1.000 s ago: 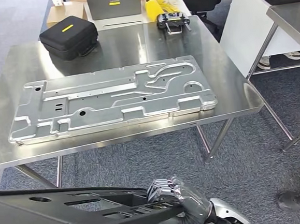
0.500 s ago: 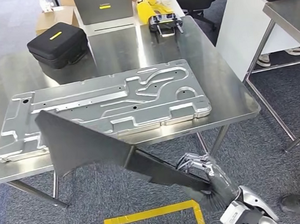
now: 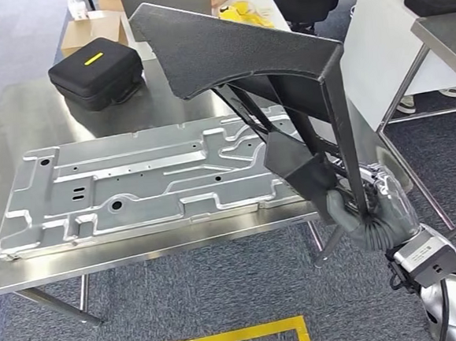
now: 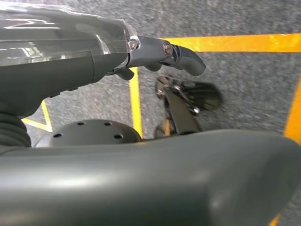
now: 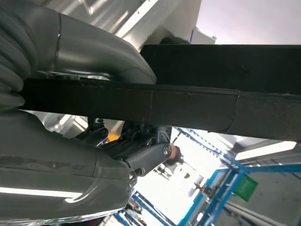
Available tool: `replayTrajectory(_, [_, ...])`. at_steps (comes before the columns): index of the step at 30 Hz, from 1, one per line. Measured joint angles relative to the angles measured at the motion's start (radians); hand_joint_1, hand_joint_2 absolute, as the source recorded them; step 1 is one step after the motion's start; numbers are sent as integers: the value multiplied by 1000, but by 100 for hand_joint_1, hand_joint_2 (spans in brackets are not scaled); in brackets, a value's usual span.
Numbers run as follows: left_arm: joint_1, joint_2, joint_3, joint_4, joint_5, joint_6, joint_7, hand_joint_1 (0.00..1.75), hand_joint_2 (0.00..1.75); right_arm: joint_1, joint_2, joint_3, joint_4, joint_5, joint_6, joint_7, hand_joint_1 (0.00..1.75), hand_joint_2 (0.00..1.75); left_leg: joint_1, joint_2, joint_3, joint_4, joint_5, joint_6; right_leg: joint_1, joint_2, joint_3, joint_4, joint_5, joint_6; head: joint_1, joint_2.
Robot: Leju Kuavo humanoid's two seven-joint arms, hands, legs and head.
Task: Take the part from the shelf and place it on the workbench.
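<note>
Black textured plastic part (image 3: 246, 50), a long panel with ribbed struts on its underside, is already off the shelf and in the air, raised over the right end of the stainless steel workbench (image 3: 18, 116), so what is left for me is to lower it and let go. My right hand (image 3: 369, 211) grips it at its lower end, just off the workbench's front right corner, and the part rises from my fingers up and to the left over the table. Under it lies a large stamped silver metal plate (image 3: 126, 186), taking most of the front half. A black zipped case (image 3: 95, 70) sits near the far left edge. My left hand (image 4: 71, 61) hangs over grey carpet, fingers stretched out and holding nothing
</note>
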Motion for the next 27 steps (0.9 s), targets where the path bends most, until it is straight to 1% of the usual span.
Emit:
replayTrajectory(1, [-1, 0, 0, 0, 0, 0, 1, 0, 175, -9, -1, -2, 2, 2, 3, 5, 175, 175, -1, -1, 5, 2, -8, -6, 1, 0, 14, -38, 14, -2, 1, 0])
replayTrajectory(2, [-2, -1, 0, 0, -1, 0, 2, 0, 175, -17, -2, -3, 5, 6, 7, 11, 175, 175, -2, -1, 6, 4, -12, -10, 3, 0, 21, -55, 10, -8, 1, 0])
replayTrajectory(3, [-4, -1, 0, 0, -1, 0, 3, 0, 175, -25, -2, -2, 9, 11, 11, 19, 175, 175, -4, -2, 4, 4, -14, -13, 4, 1, 21, -61, 2, -16, 1, 0])
replayTrajectory(5, [-6, -2, 0, 0, -3, 0, 6, 0, 175, -39, -3, 0, 15, 24, 16, 31, 175, 175, -5, -1, 4, 5, -19, -17, 1, 3, 27, -69, -12, -34, 0, 0])
replayTrajectory(6, [-8, -2, 0, 0, -4, 0, 7, 0, 175, -46, -3, 2, 19, 29, 18, 35, 175, 175, -4, -1, 1, 18, -27, -21, -1, 3, 33, -71, -16, -41, 0, 0])
replayTrajectory(7, [-10, -2, -1, 0, -5, 0, 8, 0, 175, -55, -3, 4, 24, 34, 19, 38, 175, 175, -4, -1, -13, 48, -39, -26, -3, 2, 39, -72, -21, -47, 0, 0])
replayTrajectory(8, [-13, -3, -1, 0, -7, 0, 10, 0, 175, -64, -3, 6, 29, 38, 19, 41, 175, 175, -3, -1, -43, 100, -58, -30, -3, 0, 46, -73, -26, -52, 0, 0])
replayTrajectory(10, [-14, -3, -1, 0, -8, 0, 12, 0, 175, -80, -4, 13, 44, 45, 20, 51, 175, 175, -1, -1, -134, 237, -93, -33, -1, 0, 55, -73, -37, -59, -1, 0])
replayTrajectory(11, [-13, -3, -1, 0, -9, 0, 13, 0, 175, -85, -4, 16, 52, 48, 20, 56, 175, 175, -2, 0, -176, 286, -95, -31, 1, 0, 61, -73, -42, -60, -1, 0])
replayTrajectory(12, [-11, -3, -1, 0, -9, 0, 14, 0, 175, -87, -5, 20, 59, 50, 20, 59, 175, 175, -4, 0, -201, 301, -74, -27, 3, 1, 70, -73, -49, -61, -1, 0])
replayTrajectory(13, [-10, -3, -1, 0, -9, 0, 15, 0, 175, -90, -5, 23, 65, 51, 21, 62, 175, 175, -7, -1, -208, 279, -34, -19, 6, 3, 81, -73, -57, -61, -1, 0])
replayTrajectory(14, [-10, -3, -1, 0, -9, 0, 15, 0, 175, -94, -5, 26, 69, 52, 21, 63, 175, 175, -13, -1, -200, 223, 20, -7, 9, 3, 94, -73, -65, -61, -1, 0])
replayTrajectory(15, [-10, -1, -1, 0, -10, 0, 15, 0, 175, -98, -5, 28, 75, 53, 21, 64, 175, 175, -19, -2, -188, 173, 65, 10, 11, 3, 105, -75, -73, -61, 0, 0])
replayTrajectory(16, [-10, 0, -1, 0, -10, 0, 15, 0, 175, -104, -5, 31, 81, 53, 21, 65, 175, 175, -27, -3, -177, 132, 97, 24, 10, 4, 112, -77, -79, -59, 1, 0])
replayTrajectory(17, [-9, 1, -1, 0, -10, 1, 16, 0, 175, -108, -5, 34, 88, 53, 22, 67, 175, 175, -34, -4, -171, 109, 113, 36, 7, 5, 116, -81, -82, -55, 1, 0])
replayTrajectory(18, [-8, 2, -1, 0, -10, 2, 17, 0, 175, -111, -5, 38, 95, 53, 23, 69, 175, 175, -40, -5, -170, 106, 113, 42, 3, 5, 116, -85, -83, -50, 1, 0])
replayTrajectory(19, [-7, 2, -1, 0, -11, 2, 18, 0, 175, -114, -5, 41, 101, 53, 23, 72, 175, 175, -44, -4, -167, 97, 115, 44, 1, 6, 119, -92, -83, -44, 1, 0])
replayTrajectory(20, [-8, 2, -1, 0, -11, 3, 18, 0, 175, -116, -6, 44, 105, 53, 23, 74, 175, 175, -40, -4, -152, 73, 110, 46, 0, 5, 125, -100, -86, -40, 0, 0])
replayTrajectory(21, [-9, 2, -2, 0, -12, 3, 18, 0, 175, -120, -7, 46, 108, 53, 23, 74, 175, 175, -34, -6, -132, 44, 103, 43, 2, 4, 128, -102, -90, -37, 1, 0])
replayTrajectory(22, [-12, 2, -2, 0, -13, 3, 18, 0, 175, -128, -8, 48, 112, 53, 23, 75, 175, 175, -26, -7, -109, 12, 96, 42, 4, 3, 124, -88, -98, -34, 2, 0])
replayTrajectory(23, [-14, 2, -2, 0, -15, 3, 18, 0, 175, -135, -9, 49, 118, 53, 23, 75, 175, 175, -19, -9, -85, -17, 87, 39, 5, 3, 106, -52, -113, -30, 4, 0])
replayTrajectory(24, [-15, 1, -2, 0, -16, 3, 19, 0, 175, -140, -10, 51, 124, 53, 22, 76, 175, 175, -16, -10, -72, -28, 80, 34, 5, 2, 73, 4, -129, -26, 7, 0])
replayTrajectory(25, [-14, 0, -2, 0, -17, 3, 19, 0, 175, -143, -10, 54, 132, 53, 22, 78, 175, 175, -14, -10, -61, -32, 74, 32, 3, 2, 33, 65, -143, -20, 7, 0])
replayTrajectory(26, [-13, -1, -2, 0, -18, 3, 20, 0, 175, -143, -10, 56, 138, 53, 21, 79, 175, 175, -12, -9, -51, -33, 66, 29, 1, 2, -3, 111, -145, -14, 8, 0])
replayTrajectory(27, [-13, -1, -2, 0, -18, 3, 20, 0, 175, -143, -10, 58, 144, 53, 21, 81, 175, 175, -10, -8, -40, -32, 56, 25, -1, 1, -26, 127, -128, -9, 8, 0])
